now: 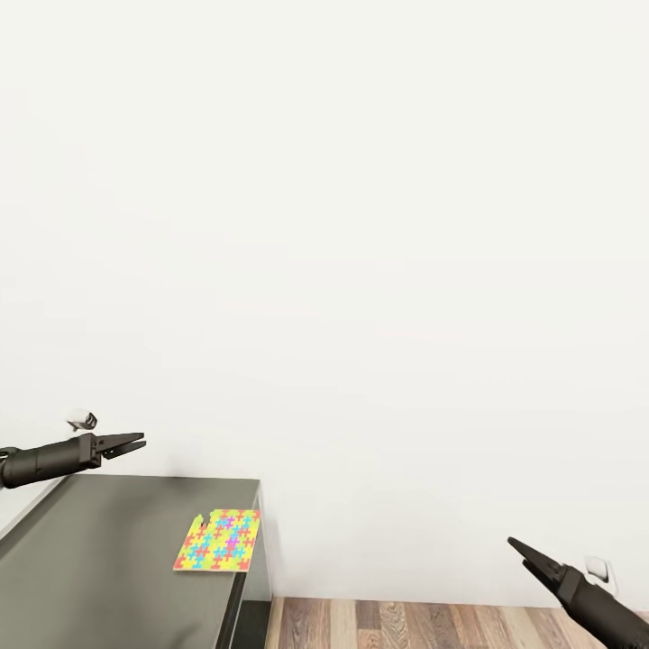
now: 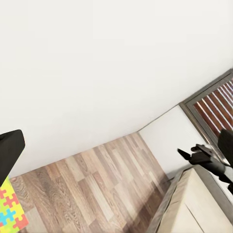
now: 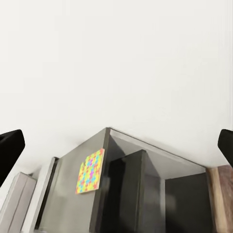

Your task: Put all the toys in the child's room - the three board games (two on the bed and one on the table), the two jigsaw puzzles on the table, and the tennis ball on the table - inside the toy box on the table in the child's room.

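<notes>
On the dark counter [image 1: 99, 541], near its corner, lies a jigsaw puzzle [image 1: 219, 541]; left tool [image 1: 135, 442] and right tool [image 1: 514, 544] open, empty.

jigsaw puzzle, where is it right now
In the head view the jigsaw puzzle lies flat at the lower left, on the dark grey table near its right-hand back corner, below and right of the left gripper.
</notes>
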Controlling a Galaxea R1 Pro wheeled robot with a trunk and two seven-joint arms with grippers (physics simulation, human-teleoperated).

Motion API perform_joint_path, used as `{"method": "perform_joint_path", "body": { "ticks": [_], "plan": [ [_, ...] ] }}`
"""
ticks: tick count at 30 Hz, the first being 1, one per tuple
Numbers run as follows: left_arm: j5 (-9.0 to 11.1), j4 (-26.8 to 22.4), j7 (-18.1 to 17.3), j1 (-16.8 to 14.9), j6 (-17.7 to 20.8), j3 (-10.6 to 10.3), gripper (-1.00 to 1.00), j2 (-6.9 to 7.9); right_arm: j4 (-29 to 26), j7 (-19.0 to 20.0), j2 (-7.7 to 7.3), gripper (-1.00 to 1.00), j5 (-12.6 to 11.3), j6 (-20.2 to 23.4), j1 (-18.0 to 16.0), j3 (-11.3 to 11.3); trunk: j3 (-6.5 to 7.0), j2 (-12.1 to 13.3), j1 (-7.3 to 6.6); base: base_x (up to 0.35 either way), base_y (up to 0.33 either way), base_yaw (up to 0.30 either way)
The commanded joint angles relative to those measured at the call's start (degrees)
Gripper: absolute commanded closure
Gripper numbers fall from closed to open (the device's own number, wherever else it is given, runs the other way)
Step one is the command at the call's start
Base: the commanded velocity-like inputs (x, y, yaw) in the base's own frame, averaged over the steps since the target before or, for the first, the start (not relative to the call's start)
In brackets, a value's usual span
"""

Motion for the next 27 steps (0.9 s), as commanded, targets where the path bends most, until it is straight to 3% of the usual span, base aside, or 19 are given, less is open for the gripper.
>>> {"method": "perform_joint_path", "body": {
  "ticks": [1, 10, 17, 20, 27],
  "plan": [
    [0.4, 0.01, -0.18, -0.02, 0.61, -0.48, -1.0, 0.03, -0.03, -0.39, -0.01, -1.0, -0.26, 0.38, -0.15, 0.24, -0.01, -0.03, 0.02, 0.0, 0.0, 0.0],
    [0.41, 0.01, -0.18, -0.02, 0.61, -0.48, -1.0, -0.95, -0.41, -2.34, 0.2, -1.0, -0.23, 0.41, -1.05, 2.4, -0.01, -0.03, 0.02, 0.0, 0.0, 0.0],
    [0.45, -0.04, -0.18, 0.37, 0.61, -0.48, -1.0, -2.18, -3.56, -4.01, 0.73, -1.0, -0.6, 1.45, -1.18, 6.94, -0.01, -0.03, 0.02, 0.0, 0.0, 0.0],
    [0.51, -0.06, -0.18, 0.71, 0.71, -0.46, -1.0, -2.87, -4.11, -4.9, 1.83, -1.0, -0.57, 1.85, -1.37, 8.9, -0.01, -0.03, 0.02, 0.0, 0.0, 0.0],
    [0.54, -0.07, -0.18, 1.4, 0.8, -0.43, -1.0, -4.01, -4.17, -7.67, 4.14, -1.0, -0.46, 2.28, -2.78, 10.4, -0.01, -0.03, 0.02, 0.0, 0.0, 0.0]
  ]
}}
